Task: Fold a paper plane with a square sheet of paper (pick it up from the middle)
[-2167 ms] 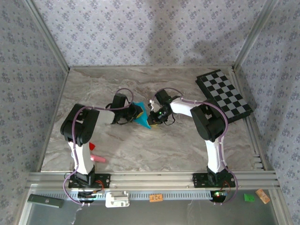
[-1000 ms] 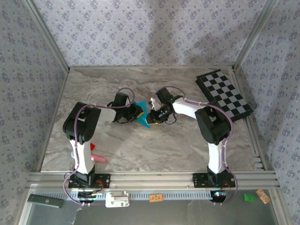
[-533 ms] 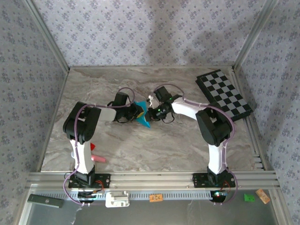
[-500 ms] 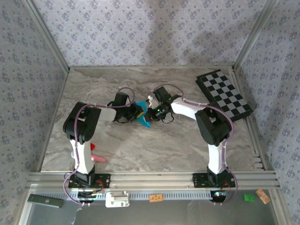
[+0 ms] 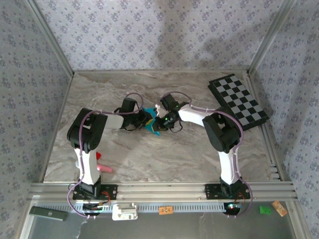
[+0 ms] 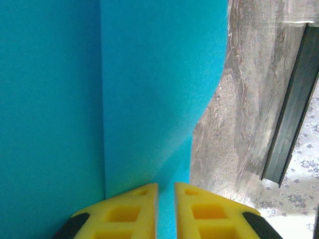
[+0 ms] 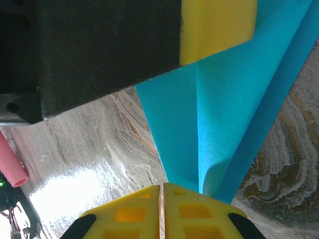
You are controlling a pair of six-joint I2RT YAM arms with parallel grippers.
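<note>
The cyan-blue paper (image 5: 151, 124), folded into a pointed shape with creases, lies mid-table between both grippers. My left gripper (image 5: 145, 119) is shut on it; in the left wrist view the paper (image 6: 124, 89) runs into the narrow slit between the yellow fingertips (image 6: 165, 188). My right gripper (image 5: 159, 121) is shut, its fingertips (image 7: 161, 189) pressed together right at the paper's (image 7: 209, 119) narrow lower end, which passes behind the right finger. No paper shows in that slit. The left gripper's yellow finger (image 7: 219, 25) and black body hang over the paper.
A black-and-white checkered board (image 5: 239, 102) lies at the back right. Small red-and-pink objects (image 5: 102, 167) sit by the left arm's base, and a pink one (image 7: 12, 164) shows at the left edge of the right wrist view. Metal frame rails border the marble table (image 5: 164, 154).
My right gripper has slid left, closing up against the paper and the left gripper. The left gripper has kept its hold and barely moved.
</note>
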